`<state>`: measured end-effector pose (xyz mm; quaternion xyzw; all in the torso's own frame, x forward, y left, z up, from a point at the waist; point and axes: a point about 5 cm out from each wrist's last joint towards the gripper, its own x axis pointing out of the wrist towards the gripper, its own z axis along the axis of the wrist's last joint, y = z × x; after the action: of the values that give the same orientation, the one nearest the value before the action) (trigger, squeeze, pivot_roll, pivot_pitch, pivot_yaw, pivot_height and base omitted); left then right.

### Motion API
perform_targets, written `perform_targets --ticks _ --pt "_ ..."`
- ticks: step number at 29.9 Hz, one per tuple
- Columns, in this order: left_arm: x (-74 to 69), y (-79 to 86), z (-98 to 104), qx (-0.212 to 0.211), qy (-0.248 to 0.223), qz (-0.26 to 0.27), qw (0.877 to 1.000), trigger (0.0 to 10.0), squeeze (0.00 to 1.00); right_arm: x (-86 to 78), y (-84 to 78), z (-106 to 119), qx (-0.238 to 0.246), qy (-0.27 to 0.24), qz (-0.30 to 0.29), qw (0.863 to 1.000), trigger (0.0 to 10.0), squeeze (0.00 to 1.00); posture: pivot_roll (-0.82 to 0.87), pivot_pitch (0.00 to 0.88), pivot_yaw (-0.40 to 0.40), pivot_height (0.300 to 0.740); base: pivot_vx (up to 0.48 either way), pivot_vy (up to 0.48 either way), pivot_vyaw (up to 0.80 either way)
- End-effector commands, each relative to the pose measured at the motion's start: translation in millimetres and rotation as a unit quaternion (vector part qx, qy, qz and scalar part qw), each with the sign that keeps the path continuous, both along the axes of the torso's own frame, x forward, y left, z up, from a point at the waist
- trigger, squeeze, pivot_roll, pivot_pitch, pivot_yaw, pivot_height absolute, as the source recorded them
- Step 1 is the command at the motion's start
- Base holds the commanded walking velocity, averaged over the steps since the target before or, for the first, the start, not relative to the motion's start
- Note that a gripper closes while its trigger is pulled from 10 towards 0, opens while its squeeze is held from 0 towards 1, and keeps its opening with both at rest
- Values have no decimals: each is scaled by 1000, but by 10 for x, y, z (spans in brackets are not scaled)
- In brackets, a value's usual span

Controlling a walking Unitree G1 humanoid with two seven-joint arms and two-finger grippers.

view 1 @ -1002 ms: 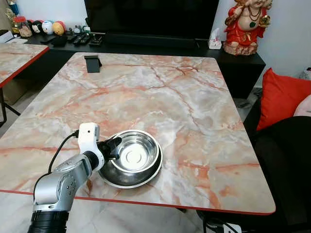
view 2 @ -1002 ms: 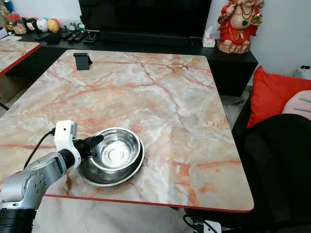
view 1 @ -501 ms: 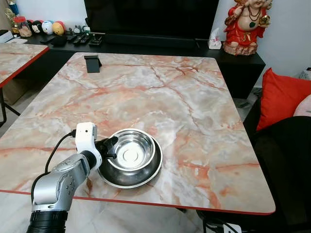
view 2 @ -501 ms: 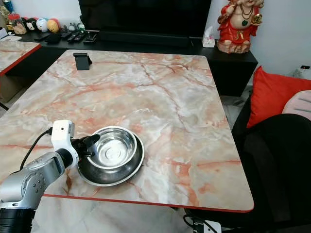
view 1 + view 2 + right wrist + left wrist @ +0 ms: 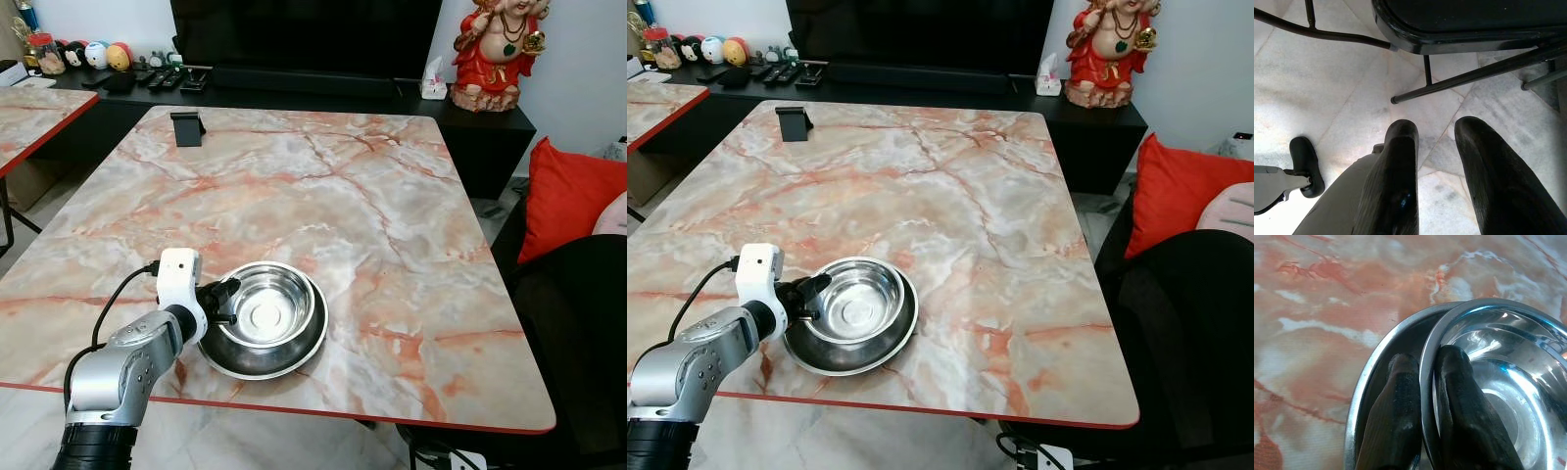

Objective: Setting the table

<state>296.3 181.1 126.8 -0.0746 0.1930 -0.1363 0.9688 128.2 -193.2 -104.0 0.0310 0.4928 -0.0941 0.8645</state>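
Fingers clamped on steel — the left gripper (image 5: 1422, 396) pinches the rim of the small shiny stainless-steel bowl (image 5: 266, 304), one black finger (image 5: 1464, 406) inside it, the other outside in the gap. That bowl sits nested in the wider, shallow stainless-steel dish (image 5: 294, 357), both just ahead of the tool near the front edge of the pink-veined marble table (image 5: 343, 196). Risk now, as I judge it: a thin, slick rim held at one point — lift too quickly and the bowl may tilt or slip free, or drag the dish toward the edge. The right gripper (image 5: 1435, 166) hangs idle over the pale tiled floor (image 5: 1342, 98), fingers apart, holding nothing.
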Motion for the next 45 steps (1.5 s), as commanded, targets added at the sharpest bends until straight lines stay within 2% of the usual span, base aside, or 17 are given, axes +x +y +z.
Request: perform_targets --ticks 1,22,28,38,45 --pt "0 1 -31 22 5 -3 1000 10000 0 -9 -3 -5 1 5 1 1000 10000 0 62 0 -33 740 0 0 0" --pt "14 62 -53 76 2 10 997 10000 0 -14 -5 -8 2 9 1 1000 10000 0 64 0 -34 740 0 0 0" --pt "9 69 -75 75 11 10 997 10000 0 -14 -5 -8 3 9 1 1000 10000 0 65 0 -36 740 0 0 0" --pt "-21 10 -75 46 21 -12 999 10000 0 -13 -5 -7 1 9 2 1000 10000 0 65 0 -36 740 0 0 0" --pt "-36 -24 -84 46 25 -23 998 10000 0 -12 -9 -6 1 9 2 1000 10000 0 66 0 -36 740 0 0 0"
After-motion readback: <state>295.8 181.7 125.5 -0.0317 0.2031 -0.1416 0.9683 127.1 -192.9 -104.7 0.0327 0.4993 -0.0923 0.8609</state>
